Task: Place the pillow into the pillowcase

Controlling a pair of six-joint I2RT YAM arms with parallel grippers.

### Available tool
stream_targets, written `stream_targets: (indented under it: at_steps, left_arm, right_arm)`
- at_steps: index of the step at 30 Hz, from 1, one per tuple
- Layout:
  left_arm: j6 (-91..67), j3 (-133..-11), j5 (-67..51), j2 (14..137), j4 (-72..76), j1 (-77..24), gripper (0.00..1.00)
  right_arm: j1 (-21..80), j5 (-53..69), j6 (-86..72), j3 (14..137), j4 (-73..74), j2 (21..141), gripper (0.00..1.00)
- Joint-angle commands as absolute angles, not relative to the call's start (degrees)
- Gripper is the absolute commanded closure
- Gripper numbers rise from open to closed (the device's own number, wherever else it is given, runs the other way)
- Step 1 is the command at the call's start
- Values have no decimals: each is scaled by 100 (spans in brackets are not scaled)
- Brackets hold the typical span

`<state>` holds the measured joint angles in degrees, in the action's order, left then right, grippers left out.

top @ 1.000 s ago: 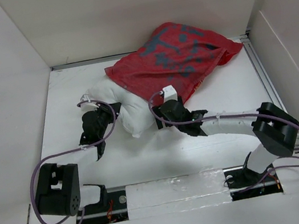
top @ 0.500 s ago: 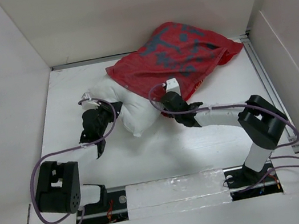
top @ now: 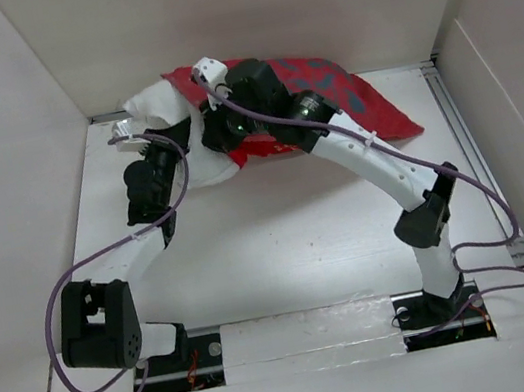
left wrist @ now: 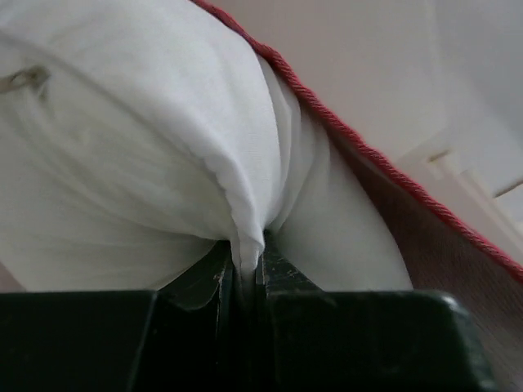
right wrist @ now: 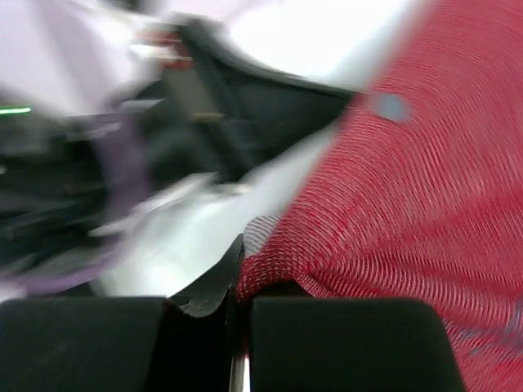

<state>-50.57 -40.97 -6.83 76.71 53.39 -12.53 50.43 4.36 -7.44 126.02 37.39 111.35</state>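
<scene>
Pillow (top: 153, 108) partly hidden inside red pillowcase (top: 368, 106).
Left gripper (left wrist: 248, 265) clamped on a pillow fold; right gripper (right wrist: 240, 282), blurred, clamped on pillowcase edge.

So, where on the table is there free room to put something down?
The widest bare patch of the table lies between the left arm and right arm, in front of the pillow and pillowcase. A narrower strip runs beside the left wall. The back is crowded: the left claw pinches the pillow, the right claw the pillowcase.
</scene>
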Motion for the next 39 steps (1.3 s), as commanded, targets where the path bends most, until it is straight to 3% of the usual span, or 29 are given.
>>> stream_targets:
  at_steps: [1,4,5,6,8,10,13,15,19,23,26,28,31,33,35,37,38,39]
  left_arm:
    - [-5458,-4447,-1406,7515,6565,-1529,100]
    - [-5458,-4088,-1205,7383,7153,-1887,100]
    - [-5197,-3808,-482,7209,7172,-2177,100]
    - [-5194,-3658,-475,7207,7172,-2180,100]
    - [-4887,-3385,15,7085,7049,-2521,100]
    - [-4965,-2878,246,7084,7179,-2522,100]
    - [-5115,-2323,316,7084,7330,-2470,100]
    - [-5002,-2259,378,6970,7234,-2470,100]
    - [-5001,-2145,431,6970,7154,-2470,100]
    - [-5001,-2197,431,7031,7154,-2470,100]
    - [-5001,-2118,544,7110,7207,-2470,100]
    - [-5001,-1899,545,7172,7321,-2400,100]
    - [-5123,-1601,404,7225,7593,-2259,100]
    - [-5124,-1547,465,7015,7472,-2259,100]
    - [-5071,-1380,535,6874,7401,-2259,100]
    - [-5071,-1327,588,6680,7331,-2259,100]
    - [-5019,-1275,589,6619,7252,-2259,100]
    - [-5019,-1274,650,6566,7164,-2259,100]
  right_arm:
    - [5555,3934,-484,14596,4288,11250,100]
    - [5319,4482,-570,13716,3755,10726,100]
    - [4995,4535,-710,12693,3039,10444,100]
    - [4783,4631,-712,12683,3032,10441,100]
    - [4353,4851,-1149,11210,2359,10187,100]
    - [3973,4188,-1099,10455,2153,10055,100]
    - [3973,2433,-581,10397,2872,10054,100]
    - [4025,2206,-580,10625,3084,10308,100]
    - [4604,2968,-502,11345,3085,10818,100]
    - [5368,5767,-501,12180,2752,11337,100]
    - [5694,6449,-379,12489,2699,11470,100]
    - [5783,6277,-186,12088,2785,11313,100]
    - [5487,4785,-26,11019,2918,11031,99]
    - [5205,4125,-445,10392,2778,10671,75]
    - [4896,3123,-720,9507,2488,10103,36]
    - [4843,2509,-844,9046,2408,9679,22]
    - [4773,2348,-896,8774,2408,9468,7]
    - [4712,2173,-896,8676,2408,9066,2]
